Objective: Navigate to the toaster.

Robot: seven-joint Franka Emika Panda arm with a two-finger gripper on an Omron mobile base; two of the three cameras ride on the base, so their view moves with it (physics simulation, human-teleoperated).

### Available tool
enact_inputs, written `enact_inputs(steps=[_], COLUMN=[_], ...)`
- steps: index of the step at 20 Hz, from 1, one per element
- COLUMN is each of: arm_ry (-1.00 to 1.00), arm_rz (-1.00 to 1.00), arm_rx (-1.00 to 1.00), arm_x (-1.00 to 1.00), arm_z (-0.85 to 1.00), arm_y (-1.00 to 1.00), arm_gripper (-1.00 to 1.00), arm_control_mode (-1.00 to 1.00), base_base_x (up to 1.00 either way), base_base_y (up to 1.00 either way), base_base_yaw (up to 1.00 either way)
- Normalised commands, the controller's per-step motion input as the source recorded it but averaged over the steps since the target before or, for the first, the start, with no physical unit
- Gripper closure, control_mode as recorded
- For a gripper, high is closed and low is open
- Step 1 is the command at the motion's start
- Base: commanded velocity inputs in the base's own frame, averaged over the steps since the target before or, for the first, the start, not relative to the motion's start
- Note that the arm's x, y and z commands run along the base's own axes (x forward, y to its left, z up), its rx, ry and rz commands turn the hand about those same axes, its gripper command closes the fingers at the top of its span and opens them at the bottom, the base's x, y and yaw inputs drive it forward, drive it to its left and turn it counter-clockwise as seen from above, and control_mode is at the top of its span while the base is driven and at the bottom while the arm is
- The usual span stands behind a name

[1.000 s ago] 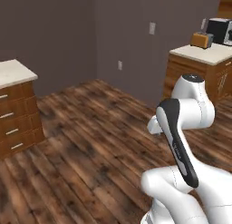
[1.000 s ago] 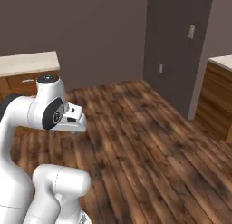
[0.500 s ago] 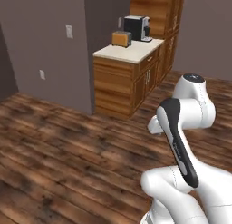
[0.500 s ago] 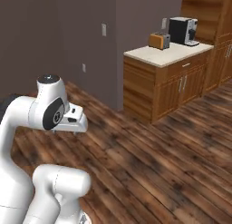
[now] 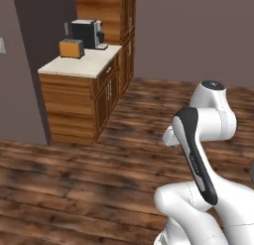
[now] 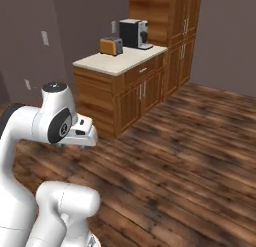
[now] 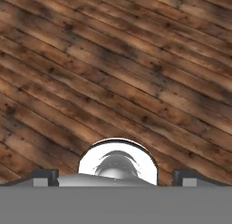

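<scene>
Toaster (image 5: pixel 71 48) sitting at the far left corner of a pale counter (image 5: pixel 84 63), just beside a taller black-and-silver coffee machine (image 5: pixel 87 33) that is occupying the far edge against a tall wooden cupboard (image 5: pixel 111 13); both appliances are probably parked there to be near the wall. From the right base camera the toaster (image 6: pixel 111 45) is again showing at the counter's back corner, well apart from the robot, so the drive is looking far from finished. The arm (image 5: pixel 206 135) is folding in close over the base, likely to keep it clear of furniture while the base is travelling. The gripper (image 7: pixel 117 178) is pointing down at the floor (image 7: pixel 113 73), its two dark tips sitting wide apart at the bottom of the hand camera's picture with nothing between them. Dark wooden planks are covering the floor, grey-brown walls are closing the room, and wooden drawers and doors are fronting the cabinet (image 6: pixel 117 93) under the counter.
</scene>
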Motion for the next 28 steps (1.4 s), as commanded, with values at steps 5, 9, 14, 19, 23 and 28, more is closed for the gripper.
enact_inputs(steps=[5, 9, 14, 19, 23, 28], arm_ry=[0.00, 0.00, 0.00, 0.00, 0.00, 0.00], arm_rz=[0.00, 0.00, 0.00, 0.00, 0.00, 0.00], arm_rx=[0.00, 0.00, 0.00, 0.00, 0.00, 0.00], arm_x=[0.00, 0.00, 0.00, 0.00, 0.00, 0.00], arm_z=[0.00, 0.00, 0.00, 0.00, 0.00, 0.00], arm_y=[0.00, 0.00, 0.00, 0.00, 0.00, 0.00], arm_gripper=[-1.00, -1.00, -1.00, -1.00, -1.00, -1.00], arm_control_mode=[1.00, 1.00, 1.00, 1.00, 1.00, 1.00], base_base_x=[0.84, 1.00, 1.00, 1.00, 1.00, 1.00], base_base_y=[-0.05, 0.00, 0.00, 0.00, 0.02, 0.00], base_base_yaw=[-0.25, 0.00, 0.00, 0.00, 0.02, 0.17])
